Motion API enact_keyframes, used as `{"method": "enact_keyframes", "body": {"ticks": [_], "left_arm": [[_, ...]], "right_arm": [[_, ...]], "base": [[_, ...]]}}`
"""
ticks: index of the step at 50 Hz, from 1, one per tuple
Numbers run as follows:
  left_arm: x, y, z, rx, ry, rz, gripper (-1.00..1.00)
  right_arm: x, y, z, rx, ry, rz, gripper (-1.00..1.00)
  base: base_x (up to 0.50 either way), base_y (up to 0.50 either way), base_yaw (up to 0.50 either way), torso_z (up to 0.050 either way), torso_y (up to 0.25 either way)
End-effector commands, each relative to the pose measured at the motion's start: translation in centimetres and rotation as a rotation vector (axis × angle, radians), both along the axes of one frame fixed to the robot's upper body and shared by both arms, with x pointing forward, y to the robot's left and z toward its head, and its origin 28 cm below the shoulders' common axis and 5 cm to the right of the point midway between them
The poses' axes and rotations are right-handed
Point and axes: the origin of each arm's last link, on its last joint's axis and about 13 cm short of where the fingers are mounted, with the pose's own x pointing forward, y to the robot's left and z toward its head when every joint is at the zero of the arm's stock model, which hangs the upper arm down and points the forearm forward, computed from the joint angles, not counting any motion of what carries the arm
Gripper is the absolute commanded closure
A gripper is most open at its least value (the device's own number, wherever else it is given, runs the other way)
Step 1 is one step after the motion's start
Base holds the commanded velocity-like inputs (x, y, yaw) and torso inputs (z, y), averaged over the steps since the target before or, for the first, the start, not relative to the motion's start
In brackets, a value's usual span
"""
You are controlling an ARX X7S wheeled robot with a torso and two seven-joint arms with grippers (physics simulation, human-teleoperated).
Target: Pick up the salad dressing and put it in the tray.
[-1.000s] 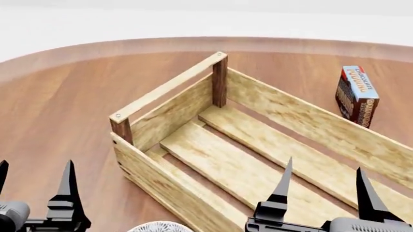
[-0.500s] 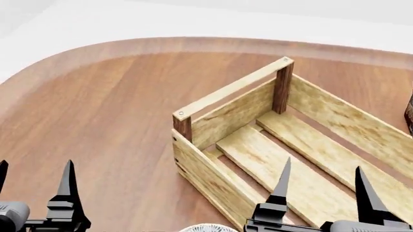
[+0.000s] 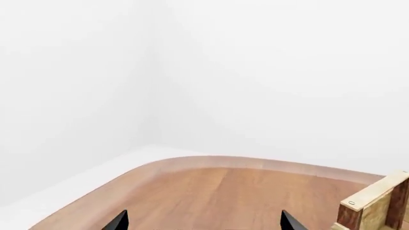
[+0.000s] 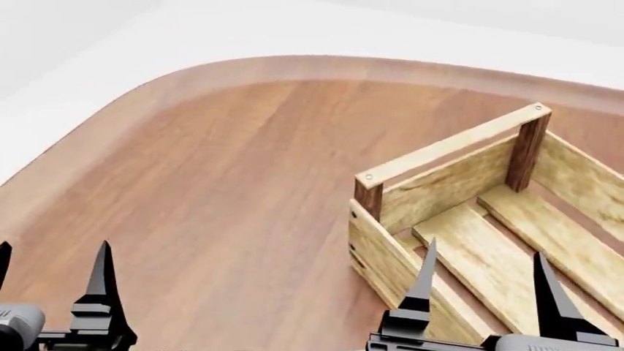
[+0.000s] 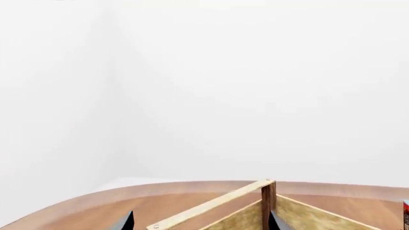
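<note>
A: Where does the tray (image 4: 458, 179) sit?

B: On the brown wooden table (image 4: 224, 183), at the right of the head view, running off the right and near edges. Its near-left corner post and one top rail show, with the slatted bottom to their right. The left wrist view catches only that corner (image 3: 374, 206); the right wrist view shows the rail and a dark post (image 5: 255, 201).

A: What differs from a second ago?

B: The view has swung left. The tray then stood near the middle of the head view; half a second ago it was right of centre; it has slid further right since. More bare table and its rounded far-left edge have come in. The pudding box that stood far right is gone from the head view, and so is the white bowl at the near edge.

A: And the salad dressing?

B: Not visible in any current picture.

A: The grippers?

B: The left gripper (image 4: 51, 292) and right gripper (image 4: 483, 292) sit at the near edge as before, fingers spread apart, nothing between them. The right one hangs over the tray's near part.
</note>
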Motion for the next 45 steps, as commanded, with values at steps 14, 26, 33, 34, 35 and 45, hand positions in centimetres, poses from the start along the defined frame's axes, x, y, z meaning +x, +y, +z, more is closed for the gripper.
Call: {"method": "enact_keyframes", "body": {"ticks": [14, 26, 33, 34, 35, 45], "left_arm": [[-0.04, 0.02, -0.14, -0.002, 0.003, 0.005, -1.00], [-0.02, 0.03, -0.19, -0.002, 0.004, 0.005, -1.00], [-0.03, 0.04, -0.20, -0.003, 0.006, 0.004, -1.00], [-0.03, 0.03, -0.23, -0.002, 0.006, 0.003, -1.00], [-0.04, 0.03, -0.24, -0.002, 0.007, 0.003, -1.00], [0.03, 0.07, -0.26, -0.002, 0.010, 0.005, -1.00]], "right_arm": [[-0.10, 0.05, -0.18, -0.005, 0.003, 0.007, -1.00], [-0.08, 0.08, -0.23, -0.007, 0.006, 0.013, -1.00], [-0.10, 0.10, -0.28, -0.007, 0.008, 0.017, -1.00], [-0.07, 0.08, -0.28, -0.003, 0.008, 0.012, -1.00], [-0.03, 0.07, -0.30, 0.005, 0.007, 0.005, -1.00], [0.10, 0.23, -0.50, -0.080, 0.054, 0.022, -1.00]], "base": [[0.00, 0.00, 0.50, 0.000, 0.000], [0.00, 0.00, 0.50, 0.000, 0.000], [0.00, 0.00, 0.50, 0.000, 0.000], [0.00, 0.00, 0.50, 0.000, 0.000], [0.00, 0.00, 0.50, 0.000, 0.000], [-0.01, 0.01, 0.04, 0.000, 0.000]]}}
